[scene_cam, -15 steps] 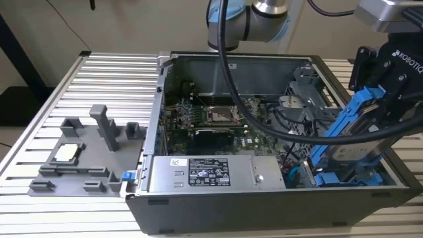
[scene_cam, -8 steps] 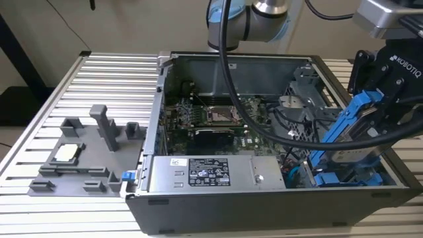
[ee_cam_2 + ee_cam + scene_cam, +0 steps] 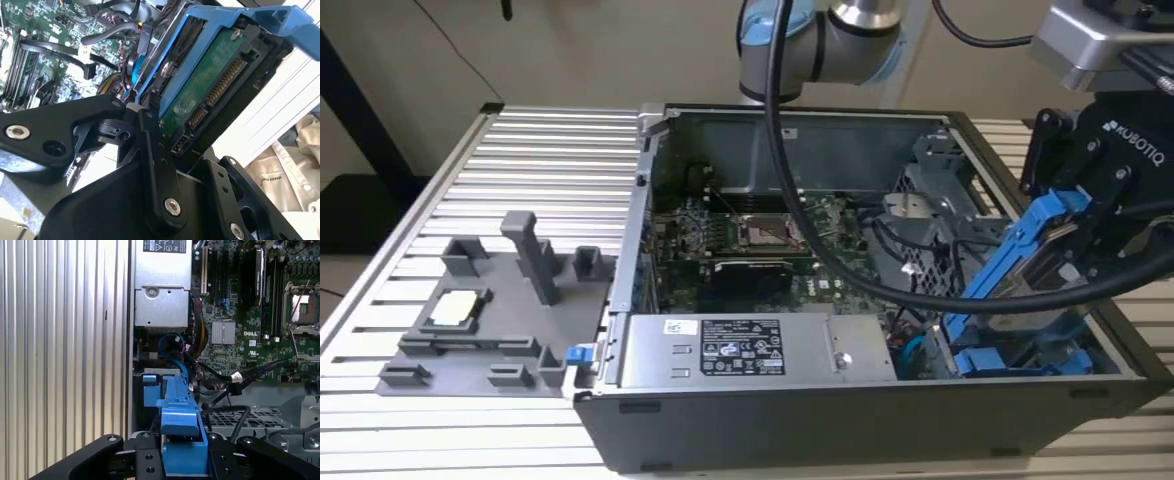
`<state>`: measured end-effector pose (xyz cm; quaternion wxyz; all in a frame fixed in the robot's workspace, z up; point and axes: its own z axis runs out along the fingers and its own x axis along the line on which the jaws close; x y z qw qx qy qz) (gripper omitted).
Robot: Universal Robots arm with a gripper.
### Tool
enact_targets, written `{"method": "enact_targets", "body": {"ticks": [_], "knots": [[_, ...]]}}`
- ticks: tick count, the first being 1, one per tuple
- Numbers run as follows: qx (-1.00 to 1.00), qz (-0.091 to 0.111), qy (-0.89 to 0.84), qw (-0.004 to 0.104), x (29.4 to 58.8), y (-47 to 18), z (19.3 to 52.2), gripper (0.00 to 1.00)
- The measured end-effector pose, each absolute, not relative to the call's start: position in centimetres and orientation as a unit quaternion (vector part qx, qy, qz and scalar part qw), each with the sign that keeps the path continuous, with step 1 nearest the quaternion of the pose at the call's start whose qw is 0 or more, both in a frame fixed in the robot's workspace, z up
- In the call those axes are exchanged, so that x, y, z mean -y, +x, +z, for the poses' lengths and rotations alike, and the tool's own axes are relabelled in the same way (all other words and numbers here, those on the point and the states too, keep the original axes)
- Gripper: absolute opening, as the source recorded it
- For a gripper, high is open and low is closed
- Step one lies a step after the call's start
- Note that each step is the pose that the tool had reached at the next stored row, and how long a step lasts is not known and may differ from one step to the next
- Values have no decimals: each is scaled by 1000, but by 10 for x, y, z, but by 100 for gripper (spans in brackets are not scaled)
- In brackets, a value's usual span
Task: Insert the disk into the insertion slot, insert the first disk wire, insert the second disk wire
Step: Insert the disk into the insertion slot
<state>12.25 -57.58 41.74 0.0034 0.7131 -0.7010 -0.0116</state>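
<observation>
My gripper [image 3: 1070, 235] is shut on the disk [image 3: 1021, 265], a drive in a bright blue carrier. The disk hangs steeply tilted over the right end of the open computer case. Its lower end dips toward the grey drive cage with the insertion slot [image 3: 1051, 345] at the case's near right corner. In the second wrist view the disk [image 3: 207, 87] shows its green circuit board and connector pins, with black fingers [image 3: 150, 145] clamped on its edge. In the first wrist view the blue carrier [image 3: 177, 422] sits between the gripper's [image 3: 182, 460] two fingers.
A grey power supply box [image 3: 720, 350] lies along the case's near wall, beside the motherboard [image 3: 761, 240]. Loose blue [image 3: 172, 342] and black cables [image 3: 235, 376] lie near the cage. A grey fixture [image 3: 494, 310] stands on the ribbed table [image 3: 480, 170] at the exterior view's left.
</observation>
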Motion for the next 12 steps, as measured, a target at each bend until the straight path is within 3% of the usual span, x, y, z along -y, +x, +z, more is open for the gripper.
{"method": "enact_targets", "body": {"ticks": [12], "knots": [[701,-13,713,2,576,124,404,33]]}}
